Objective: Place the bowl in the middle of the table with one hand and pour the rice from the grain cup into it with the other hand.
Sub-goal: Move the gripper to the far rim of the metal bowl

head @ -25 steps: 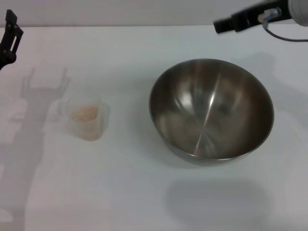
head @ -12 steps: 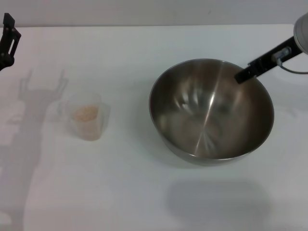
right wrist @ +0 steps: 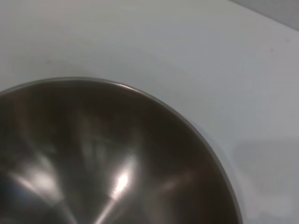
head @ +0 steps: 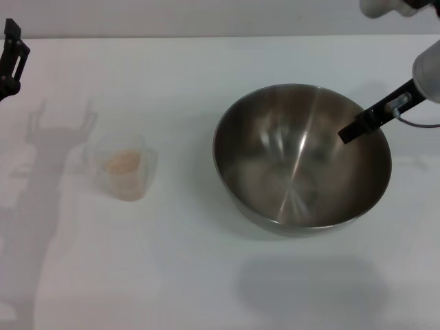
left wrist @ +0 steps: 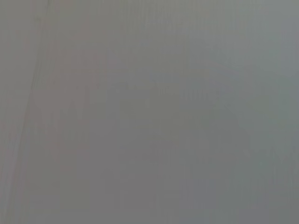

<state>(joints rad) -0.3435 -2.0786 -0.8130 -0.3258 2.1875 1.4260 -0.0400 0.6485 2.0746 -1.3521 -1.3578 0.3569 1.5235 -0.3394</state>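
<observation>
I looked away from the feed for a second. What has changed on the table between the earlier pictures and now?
The right gripper swung from beyond the table's far edge down over the right rim of the large shiny stainless-steel bowl, nothing grasped yet. The bowl, the small translucent plastic grain cup with its pale rice, and the left gripper at the far left stayed put.

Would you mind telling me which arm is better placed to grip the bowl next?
Right: the right gripper hangs over the bowl at its right rim, while the left gripper sits at the table's far-left edge.
</observation>
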